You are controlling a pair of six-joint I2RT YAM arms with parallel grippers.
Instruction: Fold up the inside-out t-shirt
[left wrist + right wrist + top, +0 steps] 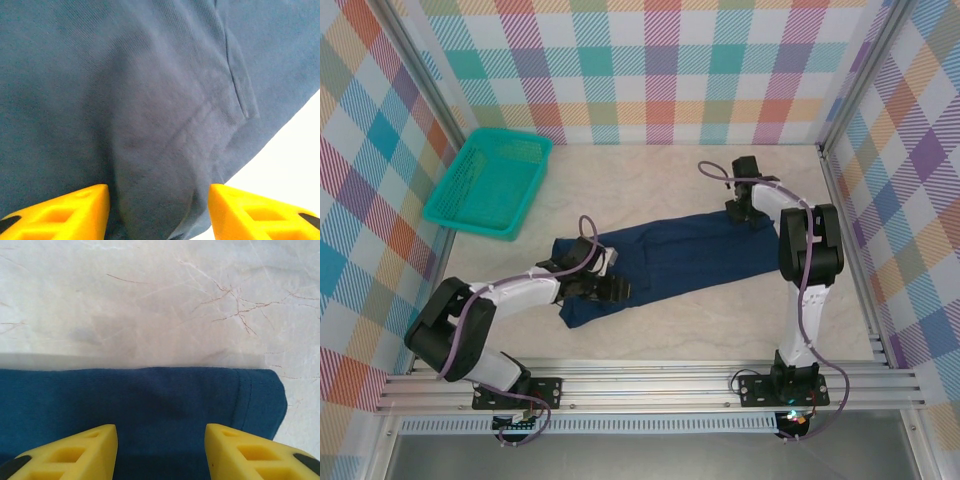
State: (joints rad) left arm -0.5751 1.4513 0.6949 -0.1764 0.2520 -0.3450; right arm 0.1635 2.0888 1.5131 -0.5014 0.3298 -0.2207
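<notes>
Across the middle of the pale marbled table [670,170], the plain dark navy blue t-shirt of soft cloth [690,252] lies flattened into a long narrow band. It runs from the near left toward the far right. Its left end is wider and a little rumpled, and its right end is narrower.

The left gripper [610,287] sits low over the left end of the band. In the left wrist view its yellow wedge-shaped fingers [75,210] stand well apart. A soft ridge of cloth runs up between them, unpinched, and a stitched seam shows farther up. That hand is released and grips nothing.

The right gripper [744,212] is at the far right end of the t-shirt. In the right wrist view its yellow fingers [250,450] are likewise spread, hovering over flat cloth. Just beyond them are a straight folded edge, a hemmed corner on the right, and bare table. This hand is also released.

A teal mesh plastic basket [472,224], rectangular, rests at the far left corner of the table, well apart from the t-shirt. Checked pastel walls [650,70] enclose the table.
</notes>
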